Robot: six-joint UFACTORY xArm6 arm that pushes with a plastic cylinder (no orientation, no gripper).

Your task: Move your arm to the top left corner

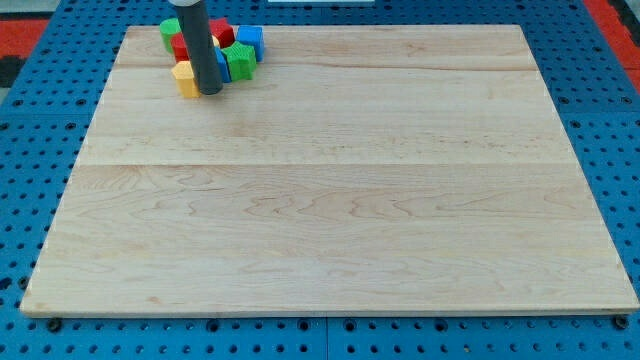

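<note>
My rod comes down from the view's top edge and my tip (211,91) rests on the wooden board (330,200) near its top left. A tight cluster of small blocks sits right behind and around the rod. A yellow block (185,77) touches the tip's left side. A green block (240,62) lies just right of the rod, with a blue block (250,40) above it. A red block (221,32) and a green block (171,30) sit further up, and another red block (180,48) is partly hidden by the rod.
The board lies on a blue perforated table (40,150). A red area (30,30) shows beyond the table at the view's top left and top right.
</note>
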